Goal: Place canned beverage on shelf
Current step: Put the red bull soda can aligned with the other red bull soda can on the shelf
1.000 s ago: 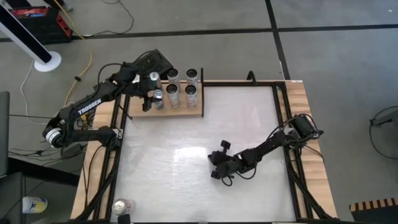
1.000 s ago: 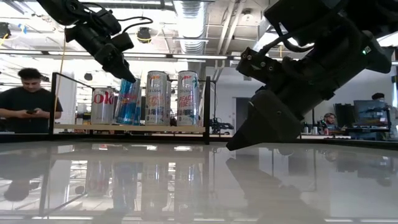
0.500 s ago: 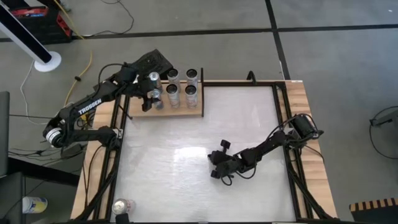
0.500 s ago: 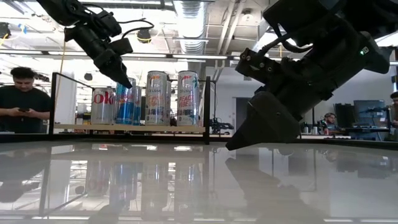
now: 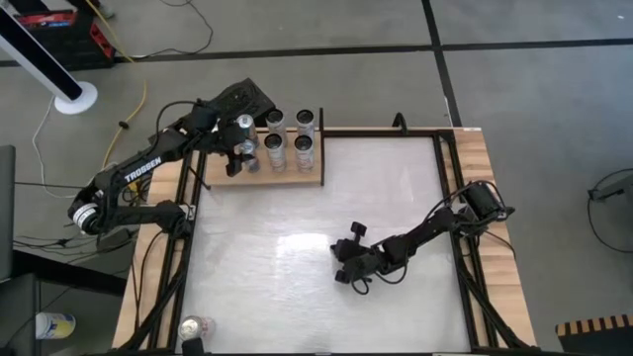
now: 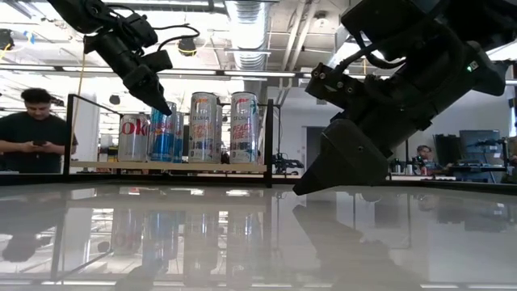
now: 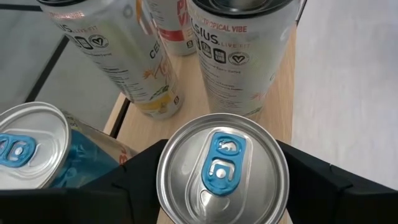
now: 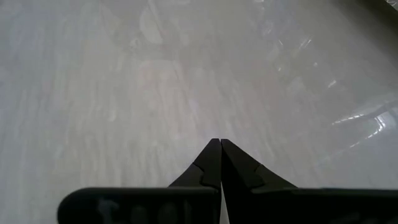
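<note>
The can point(image 7: 222, 171), silver-topped with a blue pull tab, stands upright on the shelf point(image 5: 297, 179), a pale wooden board at the table's far left corner, just beside other upright cans point(image 5: 289, 135)

You see a person point(image 6: 32, 129) in a dark top standing beyond the table, head bowed over a phone point(image 6: 38, 145). From above, a white fan base point(image 5: 75, 97) sits on grey floor beside a yellow cable point(image 5: 134, 109), and a black-and-red crate point(image 5: 59, 44) fills the corner.
</note>
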